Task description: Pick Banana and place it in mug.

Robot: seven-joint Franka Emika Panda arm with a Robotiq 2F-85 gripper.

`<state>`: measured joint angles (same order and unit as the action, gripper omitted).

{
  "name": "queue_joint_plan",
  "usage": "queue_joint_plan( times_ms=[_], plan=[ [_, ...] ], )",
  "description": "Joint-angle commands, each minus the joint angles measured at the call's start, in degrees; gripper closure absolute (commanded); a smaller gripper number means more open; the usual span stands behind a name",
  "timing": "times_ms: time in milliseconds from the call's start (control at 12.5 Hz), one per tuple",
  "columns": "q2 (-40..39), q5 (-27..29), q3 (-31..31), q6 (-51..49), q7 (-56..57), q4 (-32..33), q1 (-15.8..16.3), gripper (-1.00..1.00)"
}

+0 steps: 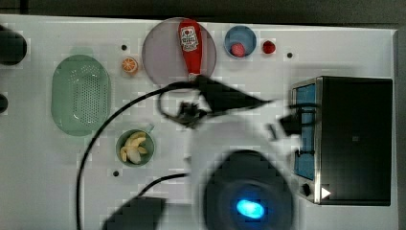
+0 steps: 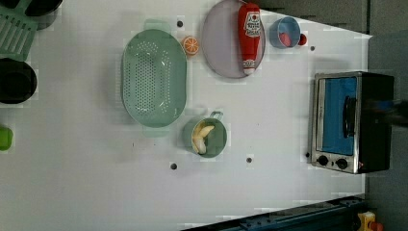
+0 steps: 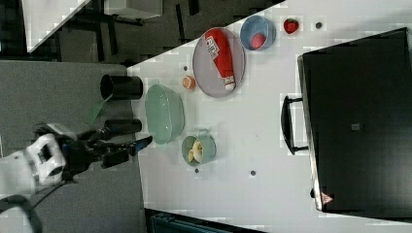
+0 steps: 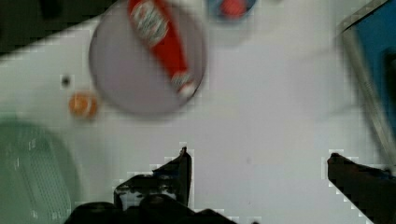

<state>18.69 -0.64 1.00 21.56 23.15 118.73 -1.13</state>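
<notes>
Top view: the pale yellow toy banana (image 1: 133, 147) lies inside the small round muted-green mug (image 1: 149, 154), beside the oval perforated green colander (image 1: 80, 94); the blurred arm hides the table by the mug. Right view: the gripper (image 3: 138, 145) hangs level, clear of the mug. Wrist view: jaws spread wide, empty.

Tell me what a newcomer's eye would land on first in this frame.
The red ketchup bottle lying across the grey plate at the top view's upper edge. Next, the banana sitting inside the green mug, below the green colander, and the open pincer with nothing between its fingers.
</notes>
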Motion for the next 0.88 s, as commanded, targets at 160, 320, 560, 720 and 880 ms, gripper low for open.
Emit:
queue_joint_plan(
  times_ms=[160,320,560,720,880],
  plan=[
    [-2.0,0.5,4.5,-7.5,-12.8,-3.4,0.3,-1.00],
    [-2.2,0.2,4.4,-12.6,-18.7,-5.1,0.3,-1.00],
    [-2.3,-1.0,4.1,-13.8,-19.3,-6.5,0.3,-1.00],
    [-2.3,-1.0,4.0,-14.9,-19.3,-6.5,0.3,-1.00],
    [-2.3,-1.0,3.9,-16.3,-19.3,-6.4,0.4,-1.00]
  ],
)
